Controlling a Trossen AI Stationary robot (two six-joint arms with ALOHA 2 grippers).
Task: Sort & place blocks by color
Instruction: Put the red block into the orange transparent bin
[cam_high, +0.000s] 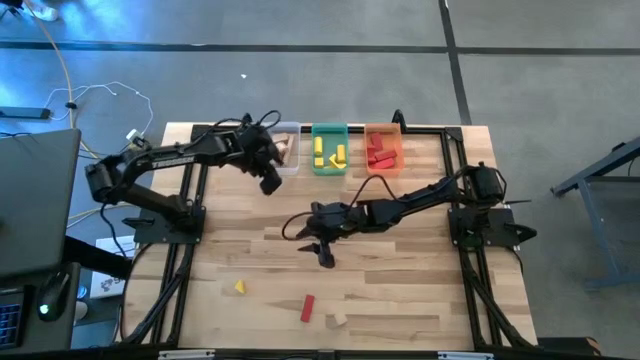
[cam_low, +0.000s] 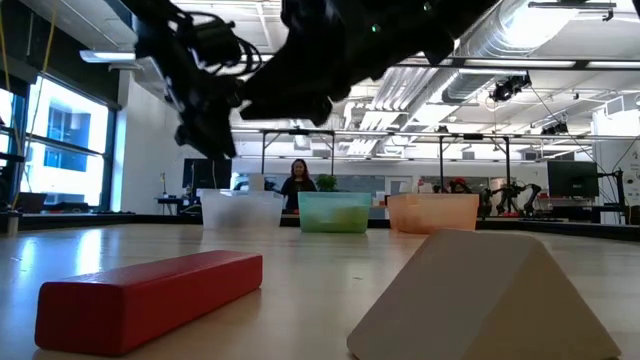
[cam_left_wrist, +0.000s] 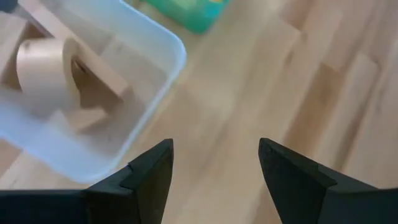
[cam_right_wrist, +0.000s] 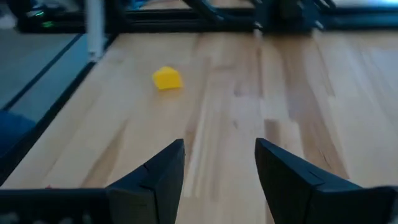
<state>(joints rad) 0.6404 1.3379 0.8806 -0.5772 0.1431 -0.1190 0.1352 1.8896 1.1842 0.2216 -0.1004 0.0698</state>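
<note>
Bins mostly filled; yellow block (cam_high: 240, 287), red block (cam_high: 308, 308), tan block (cam_high: 339, 320) left at tabletop's 6 o'clock. Left tool (cam_left_wrist: 214, 171) and right tool (cam_right_wrist: 219, 165) spread, empty.

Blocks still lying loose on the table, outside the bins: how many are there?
3, all near the front edge: a yellow block, a red block, a tan block. None seems hidden.

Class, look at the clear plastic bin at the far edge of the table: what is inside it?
The clear plastic bin holds plain tan wooden blocks, including a curved arch-like piece resting over flatter ones. Their exact number cannot be told, since the pieces overlap and the bin runs out of view.
</note>
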